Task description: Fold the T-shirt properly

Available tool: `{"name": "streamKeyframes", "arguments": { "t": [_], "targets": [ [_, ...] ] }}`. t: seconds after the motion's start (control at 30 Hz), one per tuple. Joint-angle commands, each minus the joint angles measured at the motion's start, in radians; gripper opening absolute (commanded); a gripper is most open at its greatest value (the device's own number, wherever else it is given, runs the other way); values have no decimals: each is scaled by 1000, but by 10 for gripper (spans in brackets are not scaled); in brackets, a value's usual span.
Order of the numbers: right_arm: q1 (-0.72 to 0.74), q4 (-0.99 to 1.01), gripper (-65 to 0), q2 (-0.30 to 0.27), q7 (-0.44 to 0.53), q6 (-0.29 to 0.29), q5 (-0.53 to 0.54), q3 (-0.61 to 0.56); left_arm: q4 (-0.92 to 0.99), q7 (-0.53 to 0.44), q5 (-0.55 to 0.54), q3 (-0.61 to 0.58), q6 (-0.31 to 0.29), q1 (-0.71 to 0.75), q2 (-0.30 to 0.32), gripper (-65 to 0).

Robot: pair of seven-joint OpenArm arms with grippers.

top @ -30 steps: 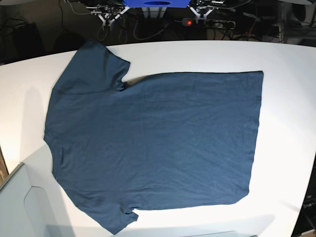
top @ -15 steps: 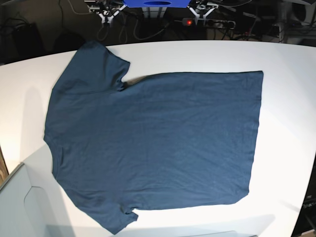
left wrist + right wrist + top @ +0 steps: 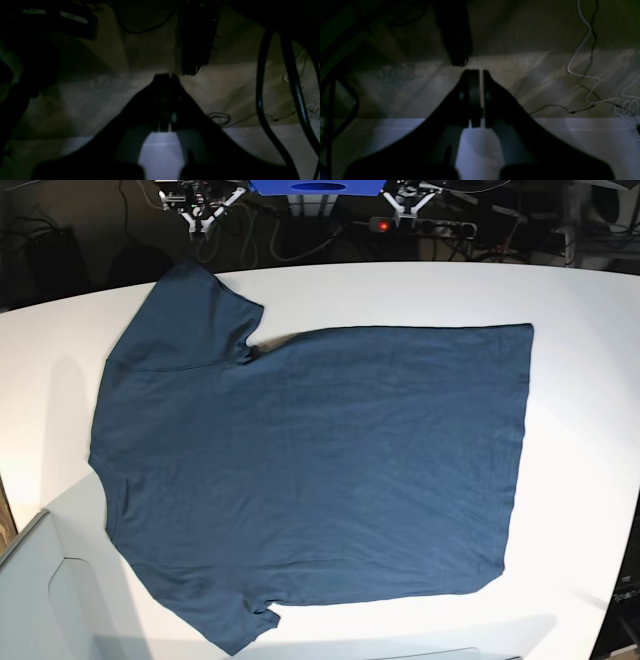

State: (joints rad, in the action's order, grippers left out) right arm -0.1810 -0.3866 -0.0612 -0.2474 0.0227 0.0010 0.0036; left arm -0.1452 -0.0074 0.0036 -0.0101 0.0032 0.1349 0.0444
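Base view: plain unmarked T-shirt [image 3: 310, 470], flat.

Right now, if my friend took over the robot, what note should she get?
Left gripper: shut, empty, parked beyond the table's far edge.
Right gripper: fingers almost together, empty, also parked there.
The navy T-shirt lies spread flat on the white table, collar end toward the base view's left, hem toward its right, one sleeve at the far edge and one at the near edge.
Done: the shirt is laid out flat.
Left: every fold. Nothing has been folded yet.
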Motion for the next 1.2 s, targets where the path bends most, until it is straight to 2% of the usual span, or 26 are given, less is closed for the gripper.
{"name": "streamKeyframes", "arguments": {
  "t": [0.0,0.43,0.6,0.7,0.93,1.1,1.17],
  "targets": [
    [-4,-4,-650,-2,-7,-22,-2,-1,-1,1,0,-1,-1,7,-1,-650],
    [-21,-10,-650,-4,1,-23,-2,-1,-14,-1,-4,-1,-1,24,1,-650],
    [-71,-67,-650,-24,1,-23,-3,-1,-224,7,-7,8,-1,148,8,-650],
    [-196,-275,-650,-50,-5,-23,-3,-1,-383,8,-9,8,-1,266,13,-650],
    [-519,-808,-650,-122,-8,-20,-3,3,-802,8,-11,9,-1,526,71,-650],
    [-694,-1130,-650,-177,-13,-19,-3,9,-1172,8,-11,9,-1,721,110,-650],
    [-743,-1259,-650,-191,-51,-19,-3,29,-1303,8,-11,11,1,780,128,-650]
  ]
}}
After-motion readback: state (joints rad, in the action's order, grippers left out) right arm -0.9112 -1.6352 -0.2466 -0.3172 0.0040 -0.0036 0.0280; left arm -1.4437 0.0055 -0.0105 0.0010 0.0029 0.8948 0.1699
